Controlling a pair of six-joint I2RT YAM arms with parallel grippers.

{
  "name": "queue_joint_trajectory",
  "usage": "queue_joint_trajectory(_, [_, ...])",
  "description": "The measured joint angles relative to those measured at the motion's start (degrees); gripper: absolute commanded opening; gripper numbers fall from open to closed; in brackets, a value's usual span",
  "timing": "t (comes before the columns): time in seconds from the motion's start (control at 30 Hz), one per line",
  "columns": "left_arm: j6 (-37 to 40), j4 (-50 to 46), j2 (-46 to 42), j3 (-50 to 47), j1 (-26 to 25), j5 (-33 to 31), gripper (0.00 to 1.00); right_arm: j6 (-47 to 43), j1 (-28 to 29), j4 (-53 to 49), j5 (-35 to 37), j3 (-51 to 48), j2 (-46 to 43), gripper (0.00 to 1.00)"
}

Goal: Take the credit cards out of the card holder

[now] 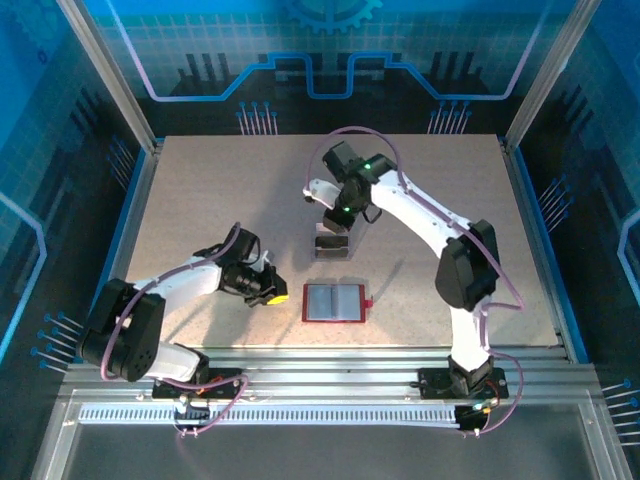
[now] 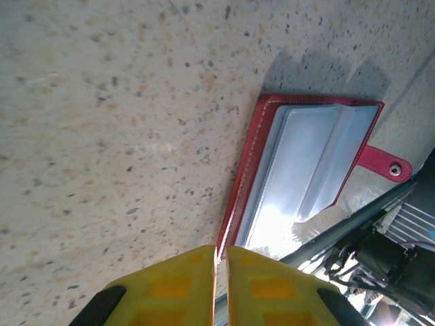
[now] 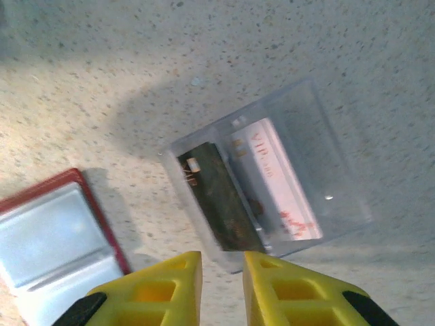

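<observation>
Tabletop (image 1: pixel 200 200) of speckled beige, seen from above, with two robot arms reaching in from its near edge. Near the middle lies the card holder (image 1: pixel 335 302), a red wallet opened flat with its pale grey pockets facing up. A small red tab (image 2: pixel 384 163) with a snap sticks out at its 3 o'clock side in the overhead view. Whether any card sits in the pockets cannot be told.

The left claw (image 2: pixel 221 252) sits low just beside the holder, at the holder's 9 o'clock. Its yellow fingers are closed to a hairline slit with nothing in it. In the left wrist view the holder's red corner comes right up to the fingertips; whether it touches them cannot be told.

At 12 o'clock from the holder, a little apart from it, stands a clear plastic box (image 3: pixel 333 170). Inside it lie two credit cards (image 3: pixel 221 204) side by side, one dark and one pale with red lettering (image 3: pixel 272 180).

The right claw (image 3: pixel 222 257) hovers over the box. Its yellow fingers are parted by a narrow gap and hold nothing. In the right wrist view the box's near edge lies just ahead of the fingertips, and the open holder is at 9 o'clock from them.
</observation>
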Motion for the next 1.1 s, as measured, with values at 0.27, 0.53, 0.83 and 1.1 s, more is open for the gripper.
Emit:
queue_joint_trajectory(0.27, [-0.2,2.2,5.1,3.5,-4.8,0.6,0.11,22.9,3.0,14.7,-3.5,-24.5,-14.5,0.12])
queue_joint_trajectory(0.53, [-1.3,4.0,10.0,4.6,-7.6,0.7,0.06,48.7,4.9,30.6,-7.6,-43.0,-25.1,0.11])
queue_joint_trajectory(0.83, [-1.7,6.9,12.4,4.7,-7.9,2.0,0.05,63.0,7.3,38.7,-13.8,-48.0,-23.6,0.11])
queue_joint_trajectory(1.1, [-1.7,7.5,13.7,4.7,-7.9,2.6,0.03,67.8,10.4,41.3,-15.0,-48.0,-17.2,0.11])
